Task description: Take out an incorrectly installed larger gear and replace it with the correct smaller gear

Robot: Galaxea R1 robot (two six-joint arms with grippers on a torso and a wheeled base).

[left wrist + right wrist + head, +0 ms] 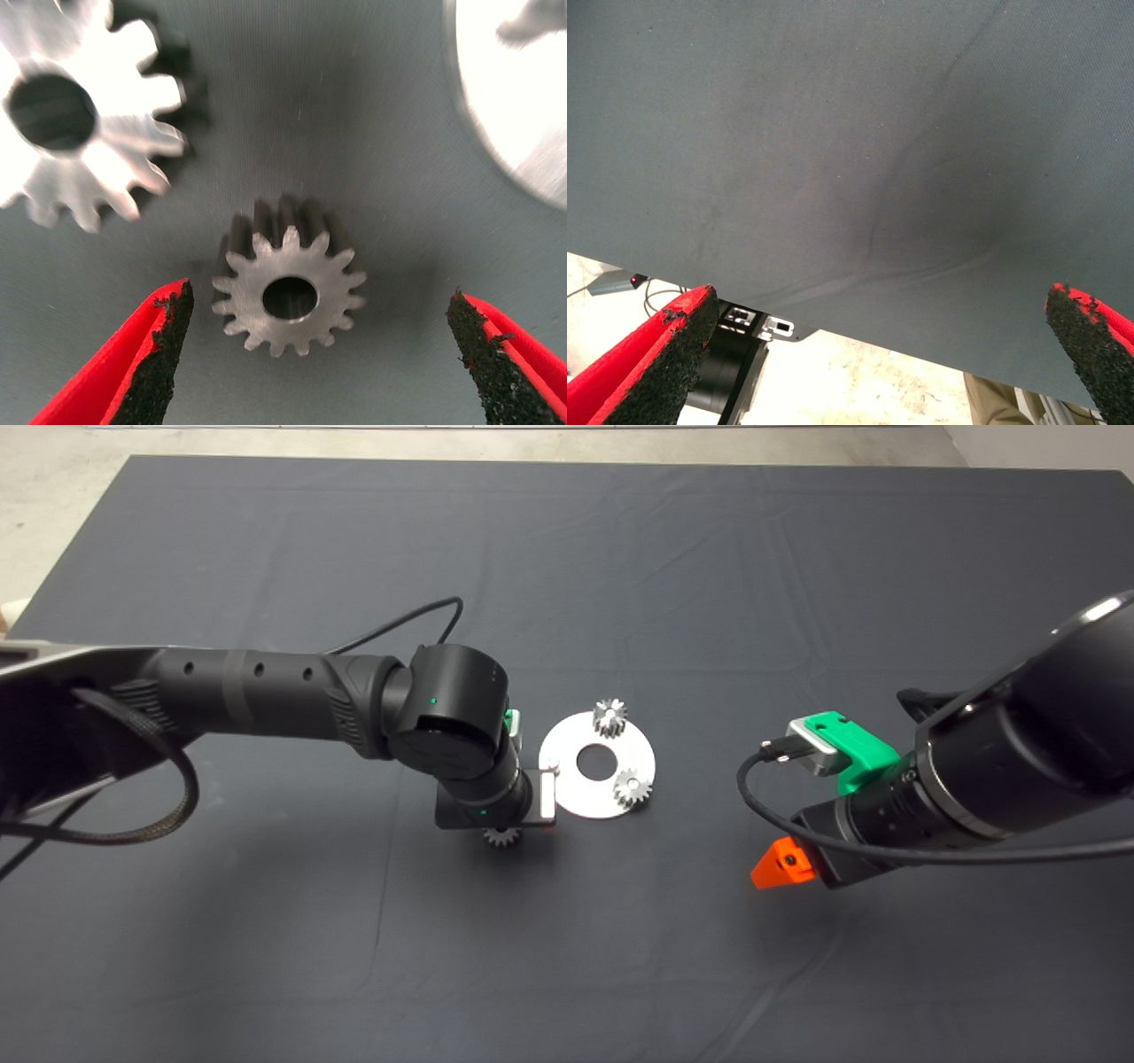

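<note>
Two gears lie loose on the mat (266, 957) just left of the round plate (567, 788): the smaller gear (288, 297) sits between the left gripper (323, 354)'s wide-spread fingers, untouched, with the larger gear (75, 115) beside it. The right gripper (881, 354) hovers right, spread wide.

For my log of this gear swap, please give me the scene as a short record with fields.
left hand: open, low over the dark mat, one finger on each side of the small silvery metal gear, not touching it
larger silvery metal gear: flat on the mat, off the plate, beside the small one
round silvery metal plate: holds two other small gears
right hand: open, empty, over the mat, right of the plate
</note>
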